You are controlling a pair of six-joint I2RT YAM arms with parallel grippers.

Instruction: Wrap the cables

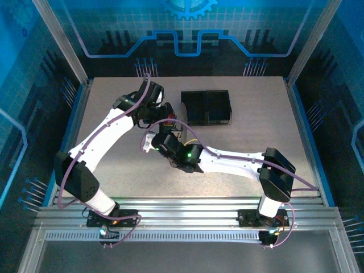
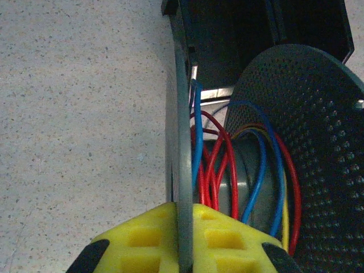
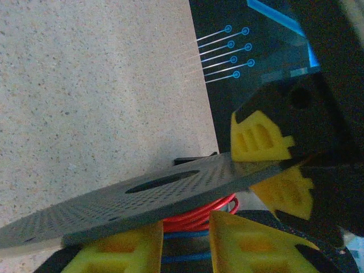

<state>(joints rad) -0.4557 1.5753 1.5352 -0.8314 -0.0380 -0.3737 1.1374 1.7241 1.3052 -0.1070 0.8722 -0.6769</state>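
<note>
The top camera sits high behind both arms and looks down and forward over the whole table (image 1: 256, 102), with the arm bases along its lower edge. The left wrist camera sits just behind the left gripper (image 2: 185, 227). It looks along the yellow fingers and is very close to the reel (image 2: 307, 142) ahead of the claw. The right wrist camera looks past the right gripper (image 3: 185, 244) (tilted, so the tabletop runs up the frame). It sees the same reel, with the left gripper just beyond its own fingertips.

No lettering, brand or number reads anywhere around me; a gear emblem (image 1: 190, 5) marks the back wall (image 1: 114, 23).
</note>
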